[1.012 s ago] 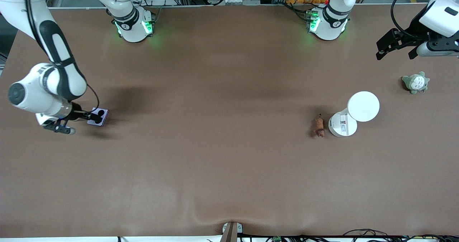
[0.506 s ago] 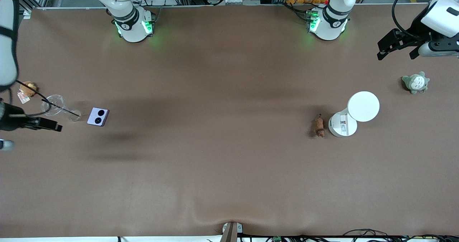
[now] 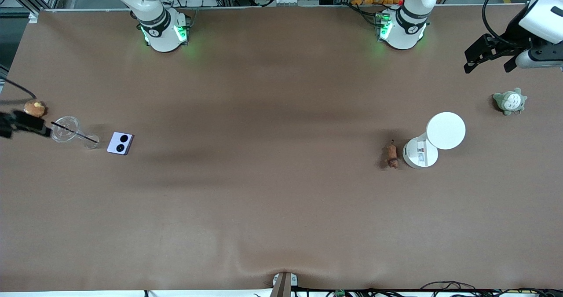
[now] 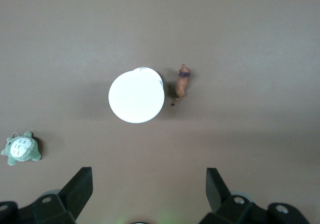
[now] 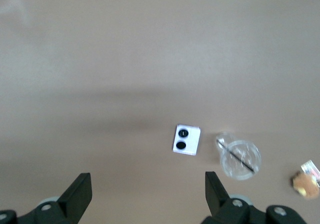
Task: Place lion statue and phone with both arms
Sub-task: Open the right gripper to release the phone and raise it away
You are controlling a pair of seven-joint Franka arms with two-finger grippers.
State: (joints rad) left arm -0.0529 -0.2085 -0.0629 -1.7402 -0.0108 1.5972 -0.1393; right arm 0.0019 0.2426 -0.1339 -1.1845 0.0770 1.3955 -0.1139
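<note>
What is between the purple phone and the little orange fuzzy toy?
A clear glass with a black straw sits between the phone and the orange plush toy, right beside the phone. The front view and right wrist view both show it.

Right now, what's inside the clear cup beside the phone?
A thin black straw lies across the clear cup; I see nothing else inside. The phone sits flat beside it, apart from both hands.
</note>
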